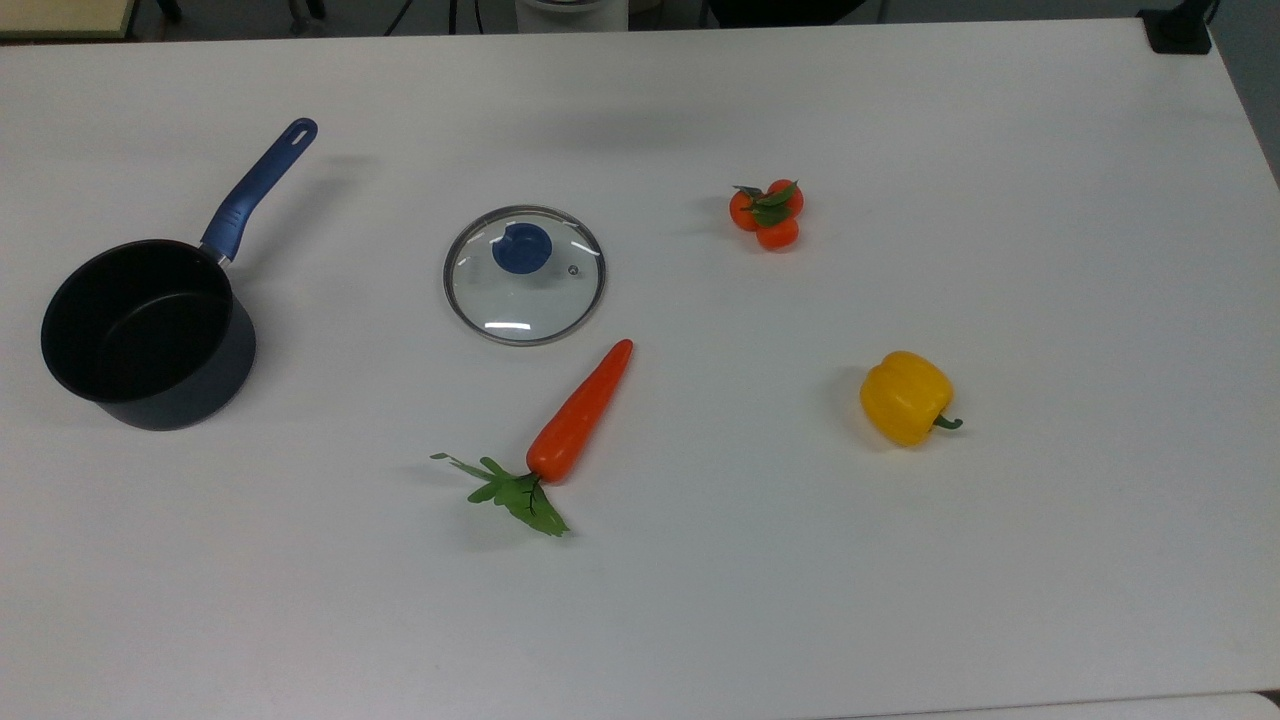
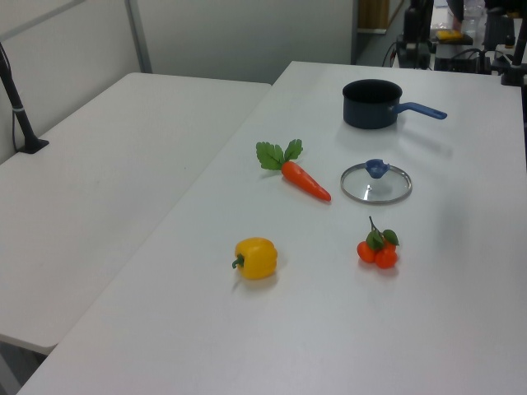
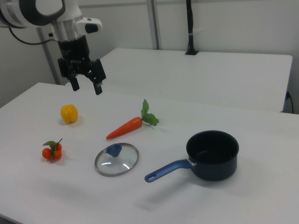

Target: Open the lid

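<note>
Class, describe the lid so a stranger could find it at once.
On the white table, look between the dark saucepan and the tomatoes. The lid lies flat there, the only clear glass disc, with a blue knob.
</note>
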`<action>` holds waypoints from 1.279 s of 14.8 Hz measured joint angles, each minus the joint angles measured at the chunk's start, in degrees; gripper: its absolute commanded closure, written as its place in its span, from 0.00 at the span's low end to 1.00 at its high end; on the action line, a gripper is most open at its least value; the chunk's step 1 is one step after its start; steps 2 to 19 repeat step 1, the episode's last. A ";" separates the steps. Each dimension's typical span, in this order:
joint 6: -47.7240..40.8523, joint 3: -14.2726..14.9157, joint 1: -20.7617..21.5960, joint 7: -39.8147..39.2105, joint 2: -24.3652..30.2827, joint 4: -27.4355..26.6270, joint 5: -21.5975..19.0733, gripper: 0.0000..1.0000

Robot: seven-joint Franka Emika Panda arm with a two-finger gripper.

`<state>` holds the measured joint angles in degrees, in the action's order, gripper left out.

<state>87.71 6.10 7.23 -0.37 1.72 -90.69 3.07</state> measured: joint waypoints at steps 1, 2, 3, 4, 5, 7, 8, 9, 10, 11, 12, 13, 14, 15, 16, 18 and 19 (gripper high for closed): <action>-0.10 0.78 0.33 -0.24 0.29 -0.05 -0.05 0.00; -0.10 0.78 0.33 -0.24 0.29 -0.05 -0.05 0.00; -0.10 0.78 0.33 -0.24 0.29 -0.05 -0.05 0.00; -0.10 0.78 0.33 -0.24 0.29 -0.05 -0.05 0.00; -0.10 0.78 0.33 -0.24 0.29 -0.05 -0.05 0.00; -0.10 0.78 0.33 -0.24 0.29 -0.05 -0.05 0.00; -0.10 0.78 0.33 -0.24 0.29 -0.05 -0.05 0.00; -0.10 0.78 0.33 -0.24 0.29 -0.05 -0.05 0.00; -0.10 0.78 0.33 -0.24 0.29 -0.05 -0.05 0.00; -0.10 0.78 0.33 -0.24 0.29 -0.05 -0.05 0.00; -0.10 0.78 0.33 -0.24 0.29 -0.05 -0.05 0.00; -0.10 0.78 0.33 -0.24 0.29 -0.05 -0.05 0.00; -0.10 0.78 0.33 -0.24 0.29 -0.05 -0.05 0.00; -0.10 0.78 0.33 -0.24 0.29 -0.05 -0.05 0.00; -0.10 0.78 0.33 -0.24 0.29 -0.05 -0.05 0.00; -0.10 0.78 0.33 -0.24 0.29 -0.05 -0.05 0.00; -0.10 0.78 0.33 -0.24 0.29 -0.05 -0.05 0.00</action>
